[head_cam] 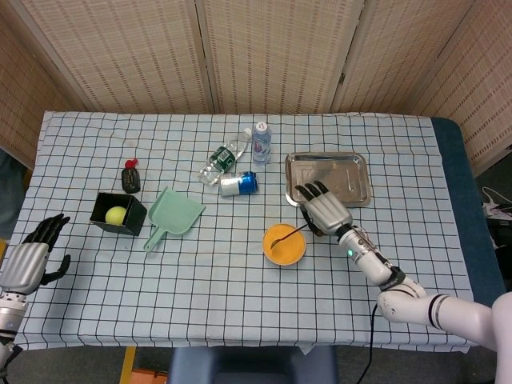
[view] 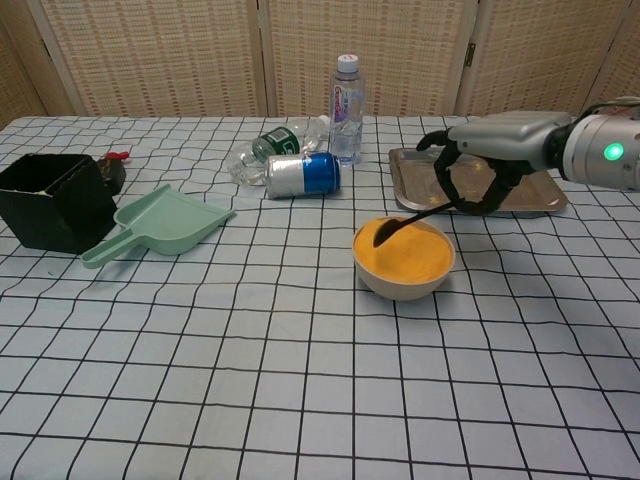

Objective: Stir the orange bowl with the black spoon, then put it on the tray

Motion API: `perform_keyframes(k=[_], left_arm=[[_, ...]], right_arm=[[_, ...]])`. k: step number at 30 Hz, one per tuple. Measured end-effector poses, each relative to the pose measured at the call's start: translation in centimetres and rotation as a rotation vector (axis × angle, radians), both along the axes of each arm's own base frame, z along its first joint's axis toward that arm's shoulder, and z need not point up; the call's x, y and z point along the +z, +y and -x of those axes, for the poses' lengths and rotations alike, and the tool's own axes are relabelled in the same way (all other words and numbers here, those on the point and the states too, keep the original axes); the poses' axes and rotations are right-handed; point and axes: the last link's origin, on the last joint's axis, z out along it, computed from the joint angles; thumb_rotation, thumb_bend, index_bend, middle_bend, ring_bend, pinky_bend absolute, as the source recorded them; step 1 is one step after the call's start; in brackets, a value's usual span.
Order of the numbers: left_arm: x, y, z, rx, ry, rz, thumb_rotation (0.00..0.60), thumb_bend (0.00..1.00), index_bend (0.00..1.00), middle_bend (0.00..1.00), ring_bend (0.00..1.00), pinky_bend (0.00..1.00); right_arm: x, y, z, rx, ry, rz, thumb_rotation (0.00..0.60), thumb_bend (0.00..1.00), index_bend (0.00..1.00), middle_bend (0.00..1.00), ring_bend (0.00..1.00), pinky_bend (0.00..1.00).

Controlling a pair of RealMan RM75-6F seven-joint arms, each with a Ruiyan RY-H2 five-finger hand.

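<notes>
An orange bowl [head_cam: 284,246] [view: 404,258] sits on the checked cloth just in front of the metal tray [head_cam: 355,182] [view: 545,195]. My right hand [head_cam: 322,206] [view: 484,160] holds the black spoon [head_cam: 287,234] [view: 404,222] by its handle. The spoon's head rests at the bowl's left rim, its handle slanting up to the right. My left hand [head_cam: 30,258] hangs open near the table's left front corner, holding nothing, and appears only in the head view.
A blue can [view: 302,173] lies on its side beside a fallen clear bottle [view: 280,143] and an upright water bottle [view: 346,96]. A green dustpan [view: 162,223], a black box [head_cam: 118,213] with a yellow ball and a small dark bottle [head_cam: 131,177] stand at the left.
</notes>
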Motion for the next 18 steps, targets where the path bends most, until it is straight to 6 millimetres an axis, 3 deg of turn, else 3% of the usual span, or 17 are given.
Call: perform_keyframes(k=[11,18], left_arm=[[-0.6,0.0,-0.4,-0.014,0.008,0.017,0.600,0.48,0.00,0.00,0.00,0.21],[-0.5,0.0,-0.4,-0.015,0.006,0.018,0.600,0.48,0.00,0.00,0.00,0.21]], right_arm=[[2.7,0.6,-0.6,0.083,0.101,0.092,0.600,0.81,0.81,0.04,0.00,0.00],[2.6,0.3,-0.5,0.108,0.182,0.147,0.600,0.84,0.84,0.04,0.00,0.00]])
